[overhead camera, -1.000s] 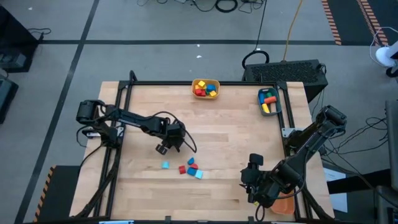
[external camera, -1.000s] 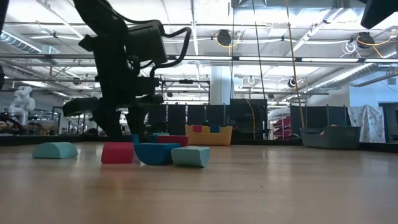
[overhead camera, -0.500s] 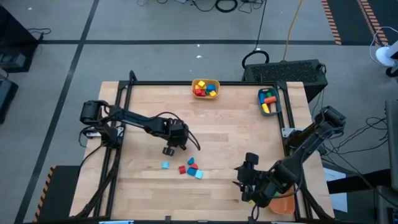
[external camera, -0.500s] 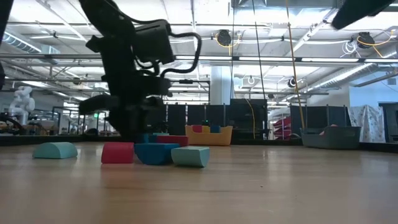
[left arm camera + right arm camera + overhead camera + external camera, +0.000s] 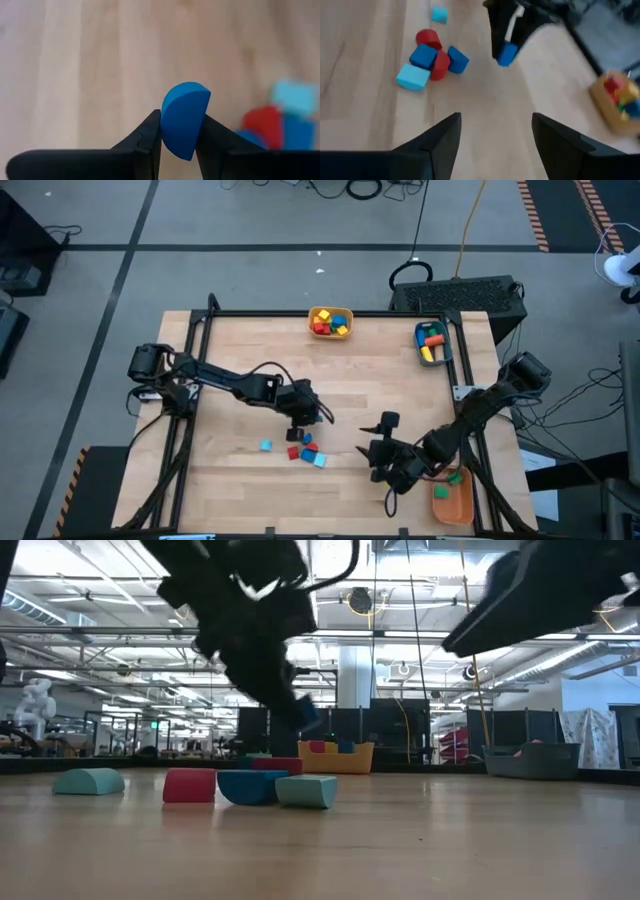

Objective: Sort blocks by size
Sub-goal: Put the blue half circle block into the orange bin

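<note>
My left gripper (image 5: 297,430) hangs over the loose blocks at mid-table, shut on a blue half-round block (image 5: 182,120). That block also shows in the low view (image 5: 308,715) and the right wrist view (image 5: 507,53). On the table below lie red blocks (image 5: 426,37), blue blocks (image 5: 423,55) and cyan blocks (image 5: 413,76), with one cyan block (image 5: 266,445) lying apart. My right gripper (image 5: 377,457) stands open to the right of the pile, its fingers (image 5: 445,140) holding nothing. My left gripper pinches the blue half-round block by two opposite sides (image 5: 167,132) between its two fingers. The fingers slant down from the table's left. The block stands up past the fingertips and hangs clear of the table.
A yellow bin (image 5: 331,321) with blocks stands at the far edge and a teal bin (image 5: 432,342) at the far right. An orange bin (image 5: 452,498) sits at the near right, under my right arm. Bare wood lies between the pile and the bins.
My left gripper has risen and gone toward the table's right edge, rolling as it went. It now carries the blue block, lifted clear of the table. My right gripper has come down and moved toward the table's left, nearer the pile, staying open.
</note>
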Tool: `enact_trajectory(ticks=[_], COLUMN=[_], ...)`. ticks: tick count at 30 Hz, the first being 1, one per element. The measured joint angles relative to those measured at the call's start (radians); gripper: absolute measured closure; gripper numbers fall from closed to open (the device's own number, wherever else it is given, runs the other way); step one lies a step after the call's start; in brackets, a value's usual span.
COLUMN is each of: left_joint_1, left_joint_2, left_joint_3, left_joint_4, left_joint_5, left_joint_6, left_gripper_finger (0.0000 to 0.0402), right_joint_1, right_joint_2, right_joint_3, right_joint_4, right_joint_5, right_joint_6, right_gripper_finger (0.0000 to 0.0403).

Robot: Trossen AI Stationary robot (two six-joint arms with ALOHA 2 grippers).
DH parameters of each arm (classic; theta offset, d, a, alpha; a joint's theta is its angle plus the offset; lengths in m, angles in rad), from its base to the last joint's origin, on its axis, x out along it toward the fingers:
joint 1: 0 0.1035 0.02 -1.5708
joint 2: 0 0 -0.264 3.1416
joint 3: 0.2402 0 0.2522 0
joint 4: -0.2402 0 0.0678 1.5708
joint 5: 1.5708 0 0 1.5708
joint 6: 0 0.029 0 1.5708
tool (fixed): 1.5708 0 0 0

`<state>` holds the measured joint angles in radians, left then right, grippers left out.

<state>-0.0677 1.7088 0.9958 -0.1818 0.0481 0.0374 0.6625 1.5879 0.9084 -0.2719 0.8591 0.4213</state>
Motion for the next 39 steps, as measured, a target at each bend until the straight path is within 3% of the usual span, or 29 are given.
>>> enact_trajectory(ticks=[8,13,26,39], left_joint_1=[0.000,0.001,0.000,0.002], left_joint_2=[-0.001,0.004,0.015,0.099], left_joint_3=[0.071,0.097,0.114,0.160], left_joint_4=[0.038,0.087,0.104,0.124], left_joint_5=[0.111,0.172,0.220,0.275], left_joint_6=[-0.086,-0.136,-0.138,-0.139], left_gripper_finger=[0.0311,0.0310,0.0309,0.0309], right_joint_1=[-0.077,-0.140,-0.244,-0.295], right_joint_2=[0.000,0.000,0.000,0.010], right_joint_3=[-0.006,-0.006,-0.006,-0.005], right_joint_4=[0.196,0.261,0.308,0.320], right_joint_5=[-0.108,-0.213,-0.291,-0.423], right_joint_6=[-0.485,-0.702,-0.996,-1.092], right_gripper_finger=[0.0174,0.0174,0.0174,0.0178])
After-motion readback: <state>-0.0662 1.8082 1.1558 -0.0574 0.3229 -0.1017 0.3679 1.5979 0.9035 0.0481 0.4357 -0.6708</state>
